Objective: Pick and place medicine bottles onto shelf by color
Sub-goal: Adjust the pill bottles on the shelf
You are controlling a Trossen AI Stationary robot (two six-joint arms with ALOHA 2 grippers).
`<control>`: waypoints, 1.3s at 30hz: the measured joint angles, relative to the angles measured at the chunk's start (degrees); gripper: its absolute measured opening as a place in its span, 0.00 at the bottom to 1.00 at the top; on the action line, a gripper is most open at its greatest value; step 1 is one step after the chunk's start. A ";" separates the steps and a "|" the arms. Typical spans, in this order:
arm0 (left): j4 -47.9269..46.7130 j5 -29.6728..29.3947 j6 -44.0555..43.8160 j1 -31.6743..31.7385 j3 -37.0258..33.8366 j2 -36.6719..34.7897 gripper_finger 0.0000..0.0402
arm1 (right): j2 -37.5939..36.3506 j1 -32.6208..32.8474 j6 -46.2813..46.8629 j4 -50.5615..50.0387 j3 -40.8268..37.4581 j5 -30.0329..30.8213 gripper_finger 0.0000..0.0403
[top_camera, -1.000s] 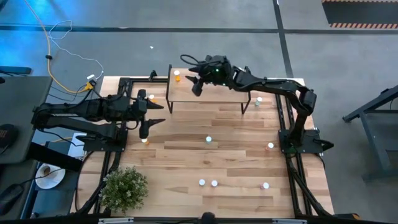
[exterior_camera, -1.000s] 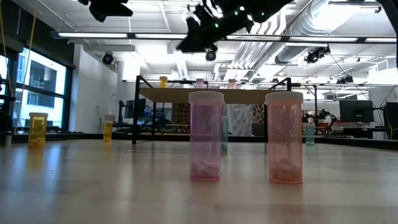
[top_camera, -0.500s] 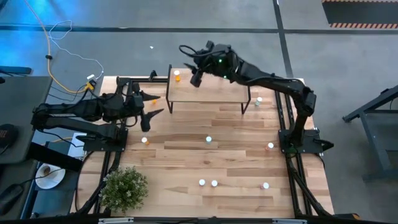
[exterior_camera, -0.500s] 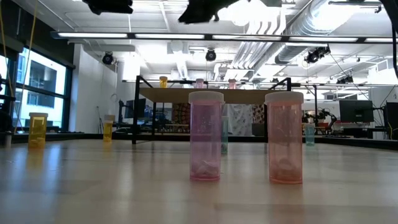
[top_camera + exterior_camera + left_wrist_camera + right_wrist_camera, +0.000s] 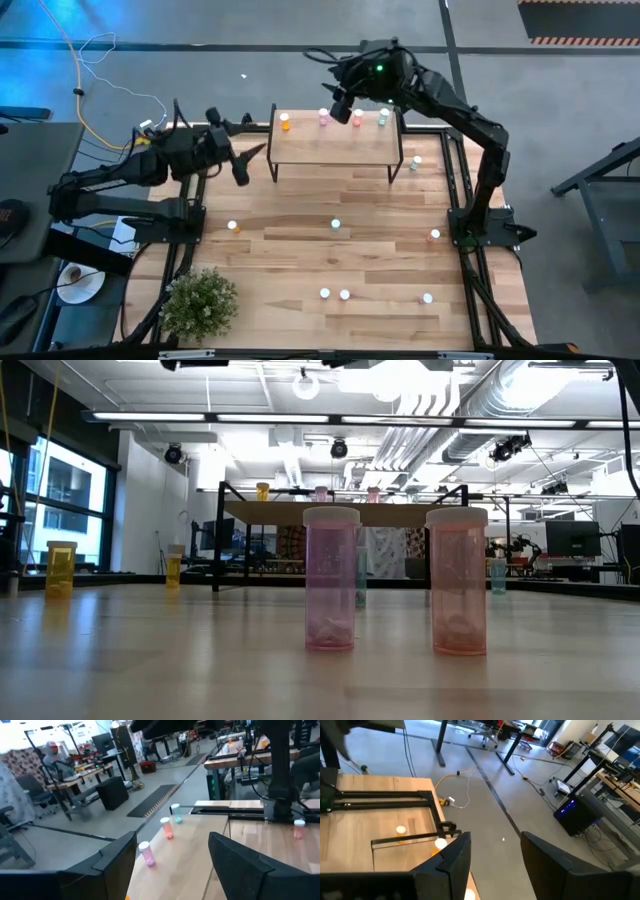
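Note:
The shelf (image 5: 335,145) stands at the table's far edge on black legs. On it stand, upright on their bases, an orange bottle (image 5: 285,122), a pink one (image 5: 323,118), a red one (image 5: 357,120) and a green one (image 5: 382,119). My right gripper (image 5: 334,104) hangs high over the shelf's far edge, open and empty (image 5: 495,855). My left gripper (image 5: 251,163) hovers left of the shelf, pointing level toward it, open with nothing between its fingers (image 5: 175,865). Several more bottles stand on the table, such as two pink ones (image 5: 331,578) (image 5: 457,580) near the front.
Loose bottles stand upright across the tabletop: an orange one (image 5: 232,226), one at the middle (image 5: 335,224), one at the right (image 5: 435,235), three near the front (image 5: 344,294). A potted plant (image 5: 200,300) sits at the near left corner.
My right gripper has risen from just above the shelf's left part and drawn back toward the far edge and to the right, staying open. My left gripper has lifted and swung toward the far edge, tipping up to level beside the shelf. No bottle has moved.

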 joint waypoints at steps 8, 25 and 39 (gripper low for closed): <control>-6.33 17.51 1.54 14.11 7.64 7.90 0.59 | 0.01 -1.37 1.06 -6.87 5.06 0.02 0.41; -11.35 25.07 2.71 30.52 12.91 27.22 0.59 | -0.66 -1.88 1.07 -13.28 4.90 0.45 0.41; -11.22 24.37 3.26 30.39 12.94 33.68 0.59 | -0.66 -1.88 0.96 -14.01 4.84 0.45 0.41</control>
